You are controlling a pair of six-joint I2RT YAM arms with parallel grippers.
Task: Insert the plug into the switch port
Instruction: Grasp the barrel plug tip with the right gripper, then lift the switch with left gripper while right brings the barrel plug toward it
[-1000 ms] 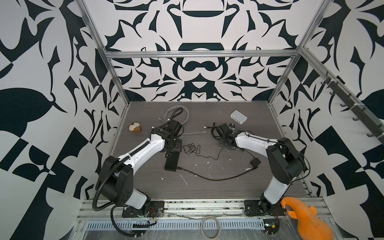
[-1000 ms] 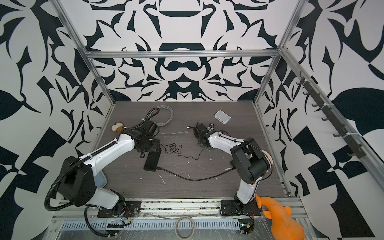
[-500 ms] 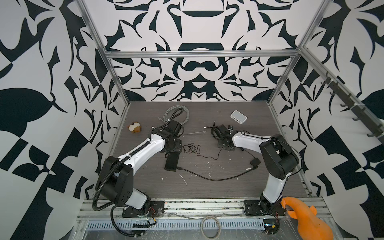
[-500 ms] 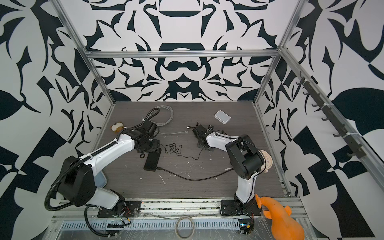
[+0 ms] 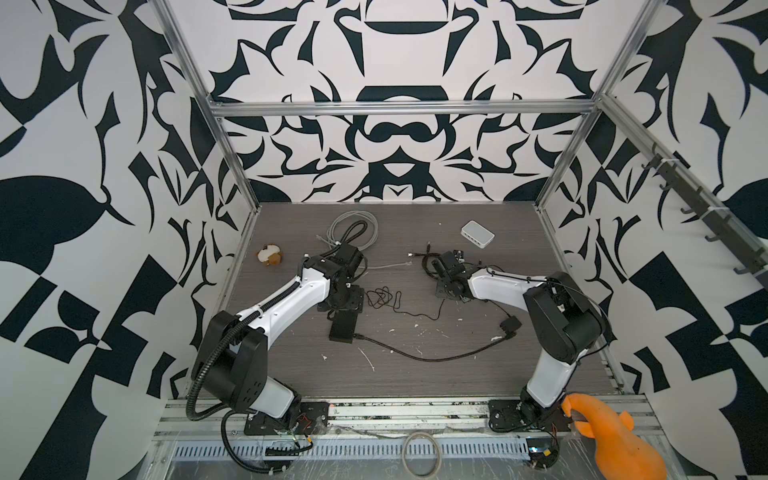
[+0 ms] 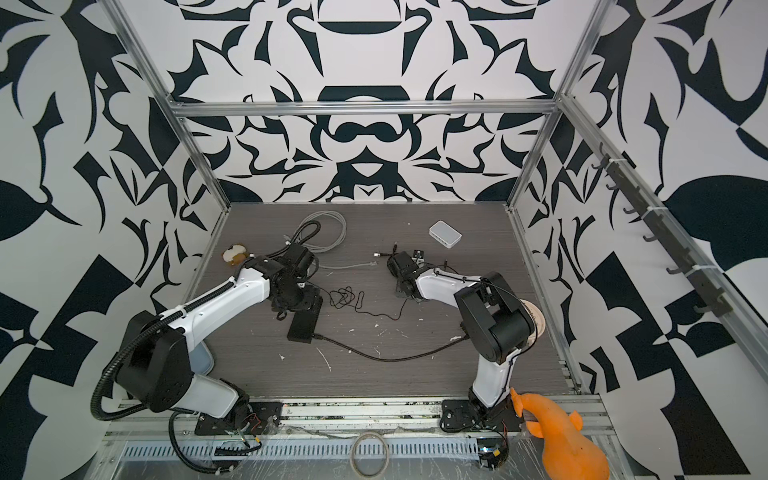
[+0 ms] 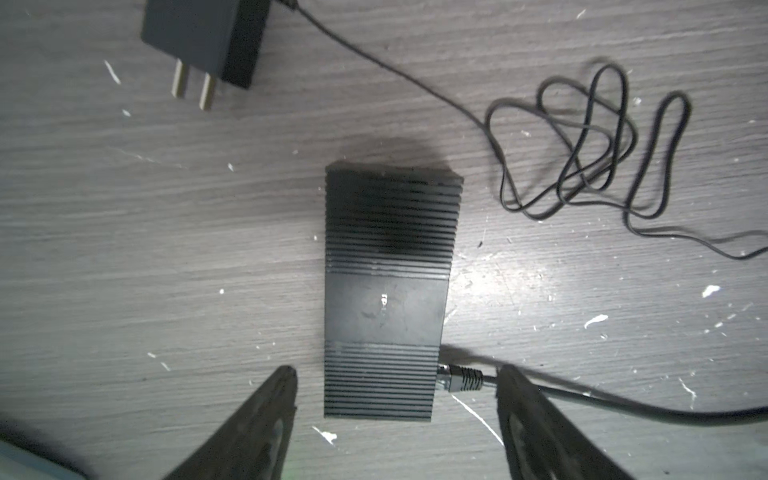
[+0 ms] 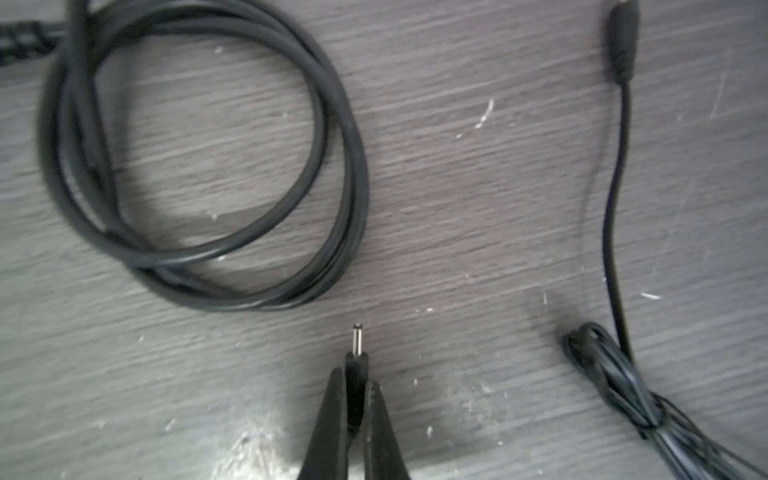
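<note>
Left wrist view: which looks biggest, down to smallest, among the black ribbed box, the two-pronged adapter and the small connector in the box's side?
1. Largest: the black ribbed box.
2. Next: the two-pronged adapter, though the picture's edge cuts it off, so its full size is unsure.
3. Smallest by far: the small connector.

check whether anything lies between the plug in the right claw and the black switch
A loose tangle of thin black cord lies on the table between the barrel plug, pinched in the right claw, and the black switch. The open left claw straddles the switch's end where a network cable is plugged in. Nothing else visible.
</note>
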